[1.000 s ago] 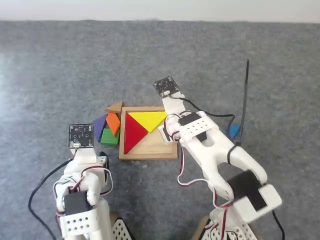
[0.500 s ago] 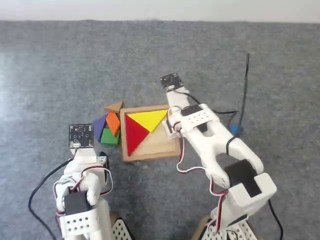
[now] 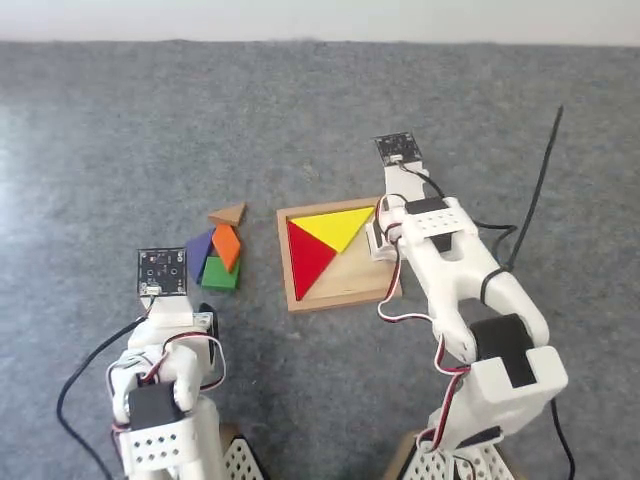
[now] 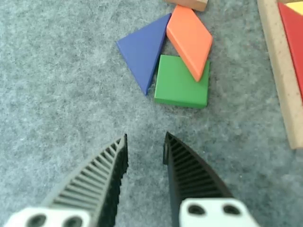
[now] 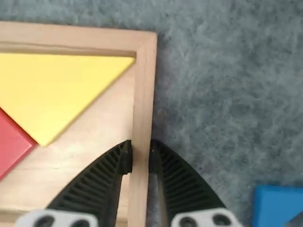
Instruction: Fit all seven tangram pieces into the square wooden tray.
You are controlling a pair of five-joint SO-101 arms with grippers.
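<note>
Left jaws: low over the grey surface [image 3: 90,150], near the pile. They are open a little and hold nothing.
Pile: the blue triangle [image 4: 142,49], orange piece [image 4: 191,40] and green square [image 4: 181,87] touch each other. The orange piece looks to lie partly on the green square. A plain wood triangle [image 3: 229,213] sits just past them.
How the pieces feel: likely light, hard and flat. The paint looks smooth, so they may slip.
Where to grab: pinch a piece across two straight sides. The green square has a free side facing the left jaws. I would lift the orange piece first.
Gap: bare surface lies between the pile and the tray [image 3: 340,298]. There is room to carry or slide pieces across.
Tray: it sits in the middle of the surface, turned a bit. It looks stiff and heavier than the pieces, with a low wall.
In the tray: the red triangle [image 3: 308,258] lies along the left side and the yellow triangle [image 3: 335,227] along the far side, touching. The near right part is bare wood, so there is room to set pieces down.
Right jaws: shut on the right wall of the tray, one inside and one outside.
Watch out: pulled by one wall, the tray may turn.
Far right: a light blue piece [image 5: 277,205] lies on the surface near the tray, not touching it.
</note>
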